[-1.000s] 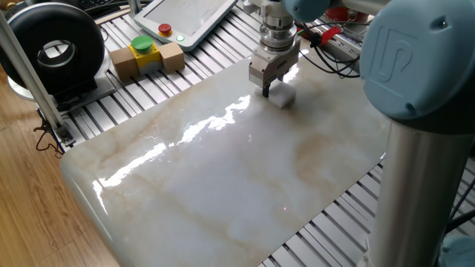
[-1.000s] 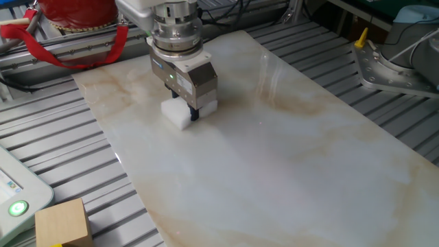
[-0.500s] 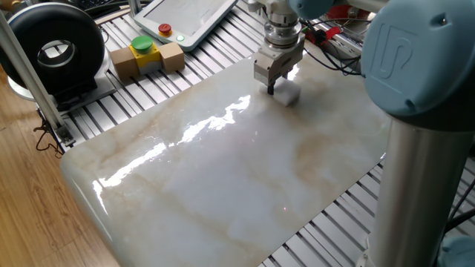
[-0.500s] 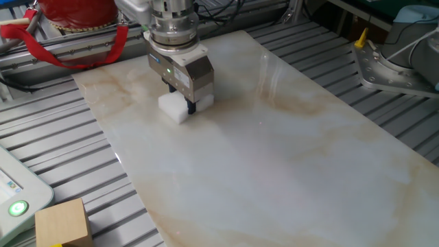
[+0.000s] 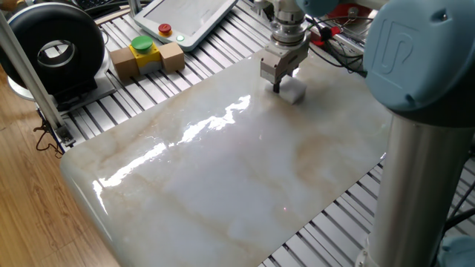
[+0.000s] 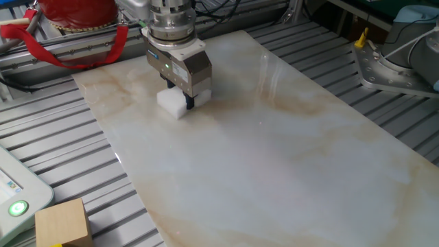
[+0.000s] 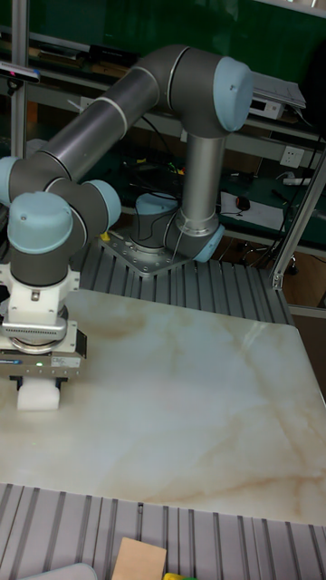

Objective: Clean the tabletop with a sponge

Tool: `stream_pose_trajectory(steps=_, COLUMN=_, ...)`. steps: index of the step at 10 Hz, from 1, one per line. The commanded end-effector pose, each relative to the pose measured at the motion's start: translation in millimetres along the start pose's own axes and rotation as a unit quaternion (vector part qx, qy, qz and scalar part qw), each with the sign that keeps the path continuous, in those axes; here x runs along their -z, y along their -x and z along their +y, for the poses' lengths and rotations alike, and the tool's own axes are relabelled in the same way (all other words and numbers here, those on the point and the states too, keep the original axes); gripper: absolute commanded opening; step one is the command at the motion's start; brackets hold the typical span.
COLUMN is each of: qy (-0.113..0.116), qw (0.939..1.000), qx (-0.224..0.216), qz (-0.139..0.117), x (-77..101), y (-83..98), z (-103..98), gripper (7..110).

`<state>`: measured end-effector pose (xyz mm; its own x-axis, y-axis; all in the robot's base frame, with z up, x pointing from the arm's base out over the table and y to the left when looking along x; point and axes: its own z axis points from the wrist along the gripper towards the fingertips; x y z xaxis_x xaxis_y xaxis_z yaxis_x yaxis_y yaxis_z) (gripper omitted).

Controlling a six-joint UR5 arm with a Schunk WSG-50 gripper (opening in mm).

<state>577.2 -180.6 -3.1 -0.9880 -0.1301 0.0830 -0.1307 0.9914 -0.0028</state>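
Note:
The tabletop (image 5: pixel 223 170) (image 6: pixel 288 158) (image 7: pixel 190 399) is a glossy white marble-look slab with beige veins. On it lies the sponge (image 5: pixel 295 92) (image 6: pixel 171 104) (image 7: pixel 38 395), a small white foam block pressed flat against the slab near one edge. My gripper (image 5: pixel 280 87) (image 6: pixel 182 101) (image 7: pixel 38 381) points straight down and is shut on the sponge, its dark fingertips clamping the block's sides. No amber stain is visible in these views.
Two tan wooden blocks (image 5: pixel 147 58) (image 6: pixel 62 223) with a yellow, green-buttoned box between them sit on the ribbed grey frame (image 5: pixel 111 111) beside a teach pendant (image 5: pixel 185 18). The arm's base column (image 5: pixel 423 170) stands at one corner. A red basket (image 6: pixel 75 14) and cables lie beyond the slab.
The gripper has slid the sponge along the slab toward its far edge near the cables, staying shut on it and in contact with the surface.

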Motion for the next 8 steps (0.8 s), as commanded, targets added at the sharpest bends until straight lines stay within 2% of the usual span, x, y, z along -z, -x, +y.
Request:
stream_pose_trajectory(steps=1, qy=0.007, qw=1.0000, qx=0.006, qz=-0.004, x=3.2, y=-4.4, z=-11.8, gripper=7)
stream_pose_trajectory(steps=6, qy=0.003, qw=0.9999, qx=0.013, qz=0.002, x=7.8, y=-12.3, z=-26.4, gripper=7)
stream_pose_trajectory(steps=8, qy=-0.016, qw=0.9997, qx=0.013, qz=0.010, x=11.7, y=-15.4, z=-36.7, gripper=7)
